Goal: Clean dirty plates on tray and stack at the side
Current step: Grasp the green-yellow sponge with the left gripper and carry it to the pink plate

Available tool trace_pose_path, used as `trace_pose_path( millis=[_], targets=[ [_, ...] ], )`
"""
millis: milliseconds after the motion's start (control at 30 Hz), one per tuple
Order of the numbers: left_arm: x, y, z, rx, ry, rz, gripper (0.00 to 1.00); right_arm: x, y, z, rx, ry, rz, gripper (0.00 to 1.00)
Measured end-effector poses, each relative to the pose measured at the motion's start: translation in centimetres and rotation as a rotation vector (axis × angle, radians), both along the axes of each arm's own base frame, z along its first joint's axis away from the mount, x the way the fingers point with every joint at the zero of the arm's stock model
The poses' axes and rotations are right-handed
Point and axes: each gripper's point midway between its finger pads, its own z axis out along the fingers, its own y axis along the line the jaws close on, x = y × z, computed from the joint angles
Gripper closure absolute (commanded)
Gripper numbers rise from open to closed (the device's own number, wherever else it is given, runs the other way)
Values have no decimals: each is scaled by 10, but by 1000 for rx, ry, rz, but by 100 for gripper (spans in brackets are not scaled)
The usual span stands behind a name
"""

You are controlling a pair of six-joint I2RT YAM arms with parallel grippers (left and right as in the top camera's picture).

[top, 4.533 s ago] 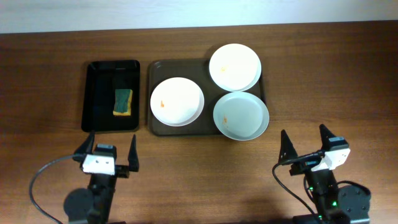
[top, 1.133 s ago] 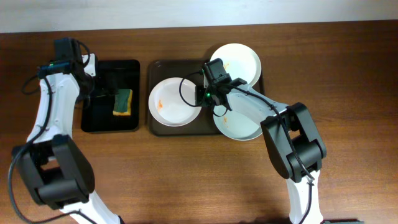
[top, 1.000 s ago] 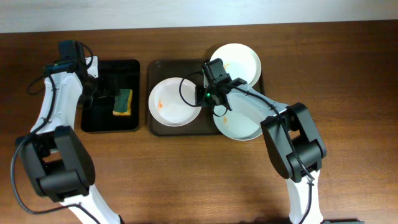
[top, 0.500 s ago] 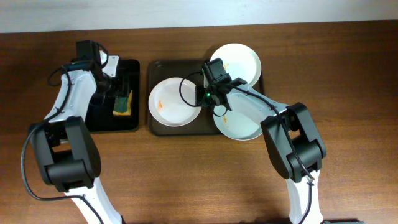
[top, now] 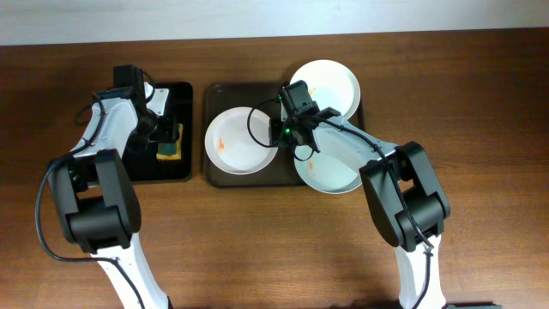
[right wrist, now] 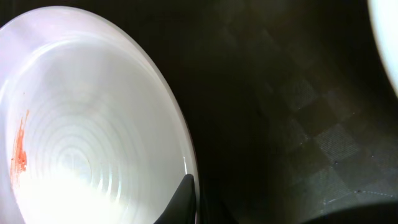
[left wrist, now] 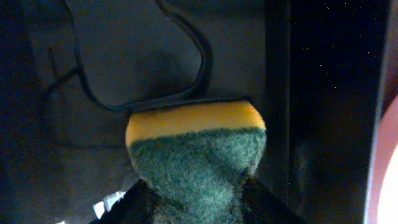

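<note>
Three plates lie on the dark brown tray [top: 218,96]: a white plate [top: 233,142] on the left with an orange smear, a second white plate [top: 328,87] at the back, and a pale blue-grey plate [top: 336,170] partly under my right arm. My right gripper [top: 282,130] is shut on the left white plate's right rim; in the right wrist view one finger lies inside that plate [right wrist: 93,124] and the gripper [right wrist: 194,188] pinches its edge. My left gripper [top: 163,136] is shut on the yellow-and-green sponge [left wrist: 196,140], whose green pad bulges between the jaws [left wrist: 196,186].
The sponge lies in a smaller black tray [top: 177,168] just left of the brown tray. Dark wooden table surrounds both trays. In the right wrist view the brown tray floor [right wrist: 298,124] shows beside the plate, with the back plate's rim [right wrist: 389,37] at the top right.
My left gripper has moved forward over the black tray, come down on the sponge and closed on it. The right arm has moved left and come down on the left white plate's rim; the plates have not moved.
</note>
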Motion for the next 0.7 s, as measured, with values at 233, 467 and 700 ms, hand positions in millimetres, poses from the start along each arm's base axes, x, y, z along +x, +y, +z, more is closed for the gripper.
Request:
trace_pose_path(
  millis=[233,467,700],
  targets=[
    [-2,-5,-2,-9,13,-9,99,-1,0,0,-2,3,0,96],
    [-19,-7,5,-26,111,3,99,-1,-1,0,-4,8,0,93],
    [7,-4,57,-20,46,7,99,-4,2,0,8,20,10,91]
  ],
)
